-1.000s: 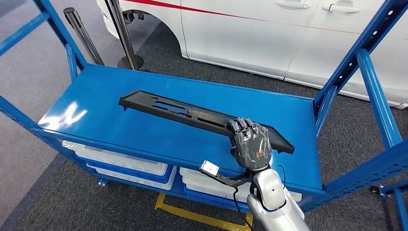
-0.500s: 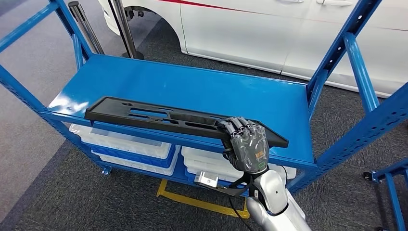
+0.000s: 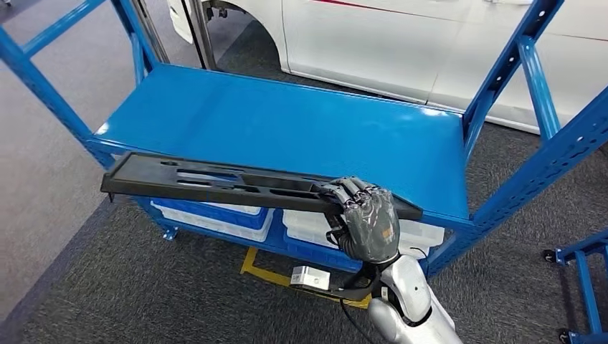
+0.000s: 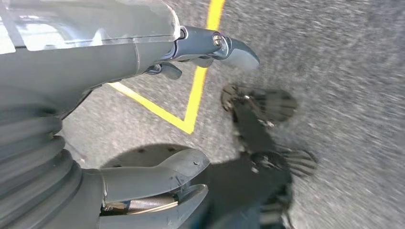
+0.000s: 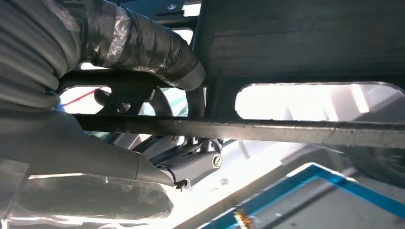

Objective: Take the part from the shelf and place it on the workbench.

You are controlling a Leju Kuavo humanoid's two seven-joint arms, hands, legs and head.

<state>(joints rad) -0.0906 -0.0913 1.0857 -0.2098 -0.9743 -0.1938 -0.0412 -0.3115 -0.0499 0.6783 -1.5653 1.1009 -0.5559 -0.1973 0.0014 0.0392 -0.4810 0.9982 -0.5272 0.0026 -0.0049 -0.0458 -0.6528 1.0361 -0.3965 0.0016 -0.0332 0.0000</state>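
Note:
A long black slotted part (image 3: 215, 183) hangs out over the front edge of the blue shelf (image 3: 287, 115), lying roughly level. My right hand (image 3: 367, 226) grips the part near its right end, fingers curled over the top edge. In the right wrist view the thumb (image 5: 148, 52) presses against the underside of the part (image 5: 305, 43). My left hand (image 4: 95, 62) hangs over the grey floor with its fingers apart and nothing in it.
A white car (image 3: 401, 43) stands behind the shelf. Blue uprights (image 3: 518, 68) frame the shelf's sides. White bins (image 3: 215, 215) sit on the lower level. A yellow floor line (image 3: 269, 276) runs below, and another blue frame (image 3: 582, 287) stands at the right.
The whole view has shifted as the camera moved back. The part, held by my right hand, has come off the shelf top toward me and now overhangs the front edge.

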